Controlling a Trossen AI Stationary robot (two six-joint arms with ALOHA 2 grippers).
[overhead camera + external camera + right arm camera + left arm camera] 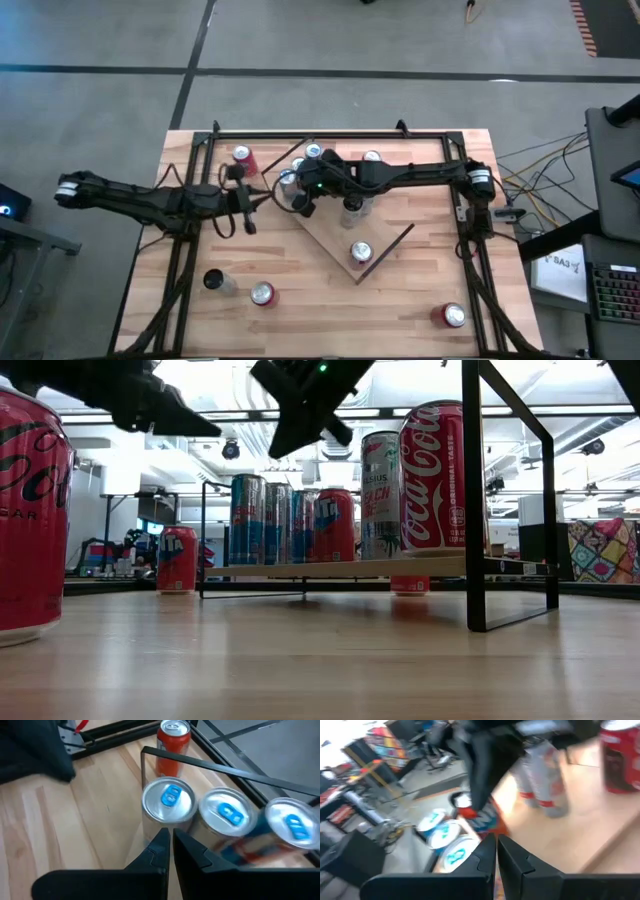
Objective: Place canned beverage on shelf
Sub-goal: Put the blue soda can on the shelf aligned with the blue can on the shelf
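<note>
The shelf (388, 232) is a light-wood board set cornerwise at mid-table and raised on a dark frame (330, 568). Several cans stand upright on it: three blue-tabbed ones (169, 800) in a row at its far left edge, two tall silver ones (352, 206) and a red cola can (437, 478). My right gripper (303, 206) hangs shut above the shelf's left corner, just over the blue-tabbed row (170, 836), clear of the can tops (288, 448). My left gripper (246, 218) is shut in the air to the left of the shelf (497, 841), holding nothing.
A red can (243, 157) stands on the table at the far left, beyond the shelf. Near the front edge are a dark can (214, 281), a red can (262, 294) and another red can (452, 316). A black frame (330, 133) borders the tabletop.
</note>
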